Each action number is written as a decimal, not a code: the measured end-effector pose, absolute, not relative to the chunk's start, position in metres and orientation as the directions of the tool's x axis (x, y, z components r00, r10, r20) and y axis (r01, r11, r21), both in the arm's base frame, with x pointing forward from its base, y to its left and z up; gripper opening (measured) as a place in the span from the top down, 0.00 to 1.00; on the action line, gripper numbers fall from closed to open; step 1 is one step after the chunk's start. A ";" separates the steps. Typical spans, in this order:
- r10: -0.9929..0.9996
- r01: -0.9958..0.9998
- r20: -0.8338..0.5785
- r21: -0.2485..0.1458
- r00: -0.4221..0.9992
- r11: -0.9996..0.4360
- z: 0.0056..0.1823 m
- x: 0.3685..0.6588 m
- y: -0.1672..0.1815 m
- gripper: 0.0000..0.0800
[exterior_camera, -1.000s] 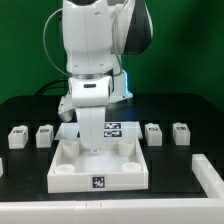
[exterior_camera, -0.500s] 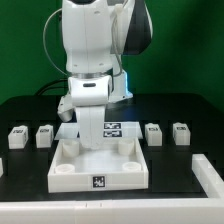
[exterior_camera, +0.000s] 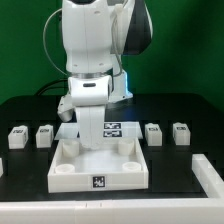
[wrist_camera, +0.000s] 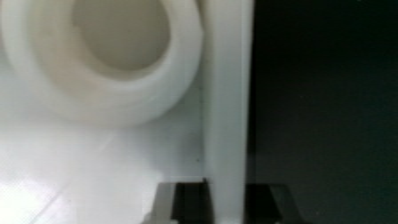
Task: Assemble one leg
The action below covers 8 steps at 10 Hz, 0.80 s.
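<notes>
Four small white legs with marker tags stand on the black table: two at the exterior view's left (exterior_camera: 17, 136) (exterior_camera: 44, 134) and two at its right (exterior_camera: 153, 133) (exterior_camera: 181, 132). None is held. The wide white square piece (exterior_camera: 75, 178) with round corner sockets lies in the middle. My gripper (exterior_camera: 93, 143) reaches down onto its back part. In the wrist view the gripper (wrist_camera: 221, 200) has a dark finger (wrist_camera: 185, 202) on each side of the piece's thin white rim (wrist_camera: 224, 100), beside a round socket (wrist_camera: 116, 50). The jaws look closed on that rim.
The marker board (exterior_camera: 113, 128) lies behind the square piece, partly hidden by the arm. A white L-shaped part (exterior_camera: 210, 175) sits at the exterior view's front right, and a small white bit (exterior_camera: 2, 165) at its left edge.
</notes>
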<state>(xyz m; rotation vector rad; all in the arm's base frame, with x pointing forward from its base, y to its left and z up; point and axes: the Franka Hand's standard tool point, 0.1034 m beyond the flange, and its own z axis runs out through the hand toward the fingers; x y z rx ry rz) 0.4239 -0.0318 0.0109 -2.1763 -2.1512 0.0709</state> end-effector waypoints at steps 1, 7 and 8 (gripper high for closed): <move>0.999 0.996 0.027 -0.083 0.030 -0.028 0.010 0.431 -0.022 0.92; 0.996 0.998 0.067 -0.041 0.059 -0.056 0.011 0.476 0.063 0.92; 0.995 0.996 0.064 -0.040 0.080 -0.077 0.011 0.477 0.063 0.92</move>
